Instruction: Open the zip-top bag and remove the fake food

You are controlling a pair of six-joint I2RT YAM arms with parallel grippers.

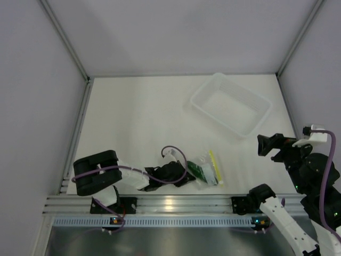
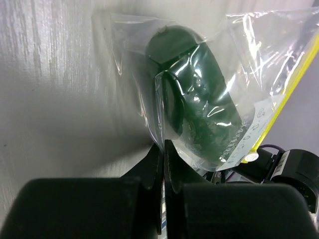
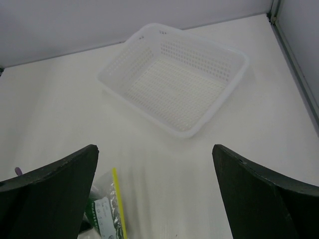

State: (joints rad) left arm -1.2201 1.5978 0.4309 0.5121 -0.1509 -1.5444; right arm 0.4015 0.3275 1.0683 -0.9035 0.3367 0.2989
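Note:
The clear zip-top bag (image 1: pixel 206 169) lies near the table's front edge, its yellow-green zip strip (image 1: pixel 214 165) on the right side. The dark green fake food (image 1: pixel 195 170) is inside it. My left gripper (image 1: pixel 186 174) is at the bag's left edge, shut on a fold of the plastic. In the left wrist view the fingers (image 2: pixel 172 172) pinch the bag (image 2: pixel 149 84) just below the green piece (image 2: pixel 197 99). My right gripper (image 1: pixel 264 145) is open and empty, raised to the right of the bag; its view shows the zip strip (image 3: pixel 118 201) at lower left.
A white perforated basket (image 1: pixel 230 105) stands at the back right, also in the right wrist view (image 3: pixel 174 74). Grey walls enclose the table on three sides. An aluminium rail (image 1: pixel 176 205) runs along the near edge.

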